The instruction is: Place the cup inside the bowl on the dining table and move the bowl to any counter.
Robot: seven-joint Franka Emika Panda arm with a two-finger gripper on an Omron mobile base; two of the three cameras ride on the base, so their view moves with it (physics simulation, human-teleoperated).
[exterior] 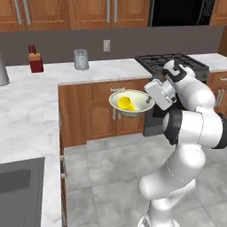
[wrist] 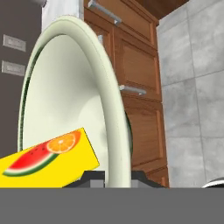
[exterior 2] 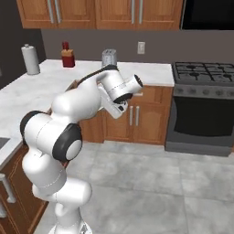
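The bowl (exterior: 131, 103) hung in the air over the grey tiled floor (exterior: 111, 168), held at its rim by the gripper (exterior: 150, 101), with the brown cabinets (exterior: 104, 111) of the far counter (exterior: 99, 68) behind it. In the left base view it sat roughly level, just left of the white hand, and the cup (exterior: 126, 103) lay on its side inside, its mouth turned toward the camera. The hand view showed the bowl (wrist: 74, 105) on edge, its thin rim running down between the finger tips at the bottom of the picture; the fingers were clamped on that rim, one on each side. There the cup (wrist: 48, 158) lay against the inner wall, its yellow side bearing a watermelon slice and an orange slice. Cabinet drawers with metal handles (wrist: 131, 90) stood beyond the rim.

In the right base view the arm's own forearm hid the bowl; the wrist pointed left, toward the counter (exterior 2: 59, 80). A stove (exterior: 170, 62) with a dark cooktop stood right of the counter, and its oven door (exterior 2: 201, 119) showed below. On the counter stood a toaster (exterior: 80, 59), a red block (exterior: 35, 59) and a paper towel roll (exterior 2: 30, 59). A dark sink (exterior: 20, 190) lay in the near counter at the lower left of the left base view.
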